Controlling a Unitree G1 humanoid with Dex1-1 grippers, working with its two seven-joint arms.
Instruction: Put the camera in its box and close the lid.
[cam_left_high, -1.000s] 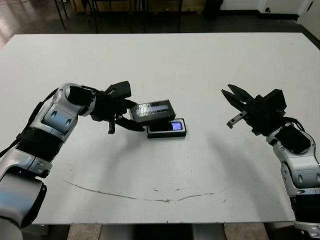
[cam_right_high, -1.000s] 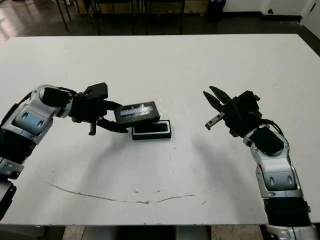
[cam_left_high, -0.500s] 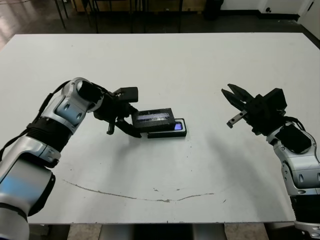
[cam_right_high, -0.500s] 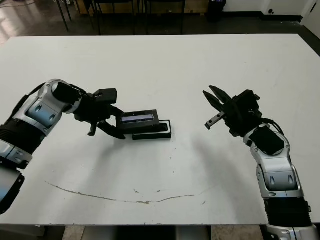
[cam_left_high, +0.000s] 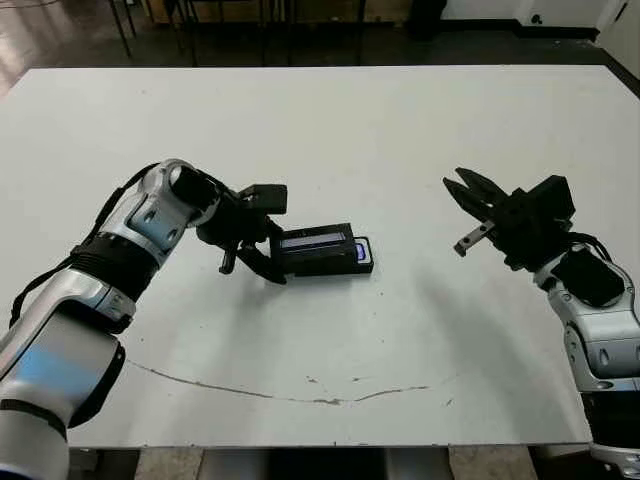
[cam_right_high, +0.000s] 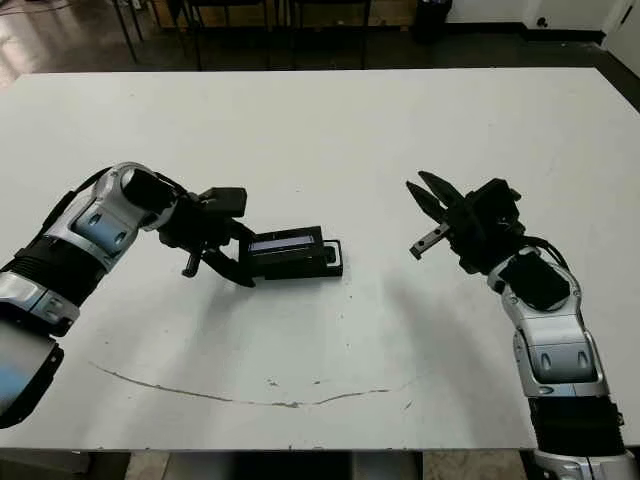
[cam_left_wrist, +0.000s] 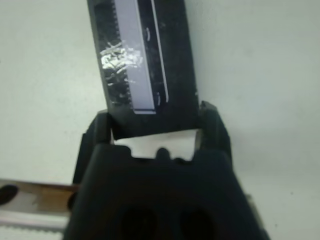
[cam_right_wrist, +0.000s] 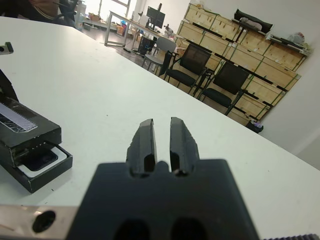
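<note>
Near the front edge of the white table (cam_left_high: 420, 130), a thin dark scuff line (cam_left_high: 270, 392) across the surface. Farther in, on the robot's left, left pincer (cam_left_high: 262, 252) clamped on the end of the lid (cam_left_high: 318, 249), one finger on each long side, as seen in the left wrist view. Lid lying roughly level over the box (cam_left_high: 364, 266), glossy bluish-grey strip facing up, covering most of it but shifted toward the left arm, not seated flush. At the uncovered end nearest the right arm, a bit of the white lining and the bluish screen of the camera (cam_left_high: 360, 251) showing inside the box. Box itself flat on the table, about midway across. Well apart on the robot's right, right pincer (cam_left_high: 468, 212) hanging above the table, holding nothing; fingers spread in the head view, pointing toward the box. Beyond the far table edge, dark floor and chair legs (cam_left_high: 190, 25).
</note>
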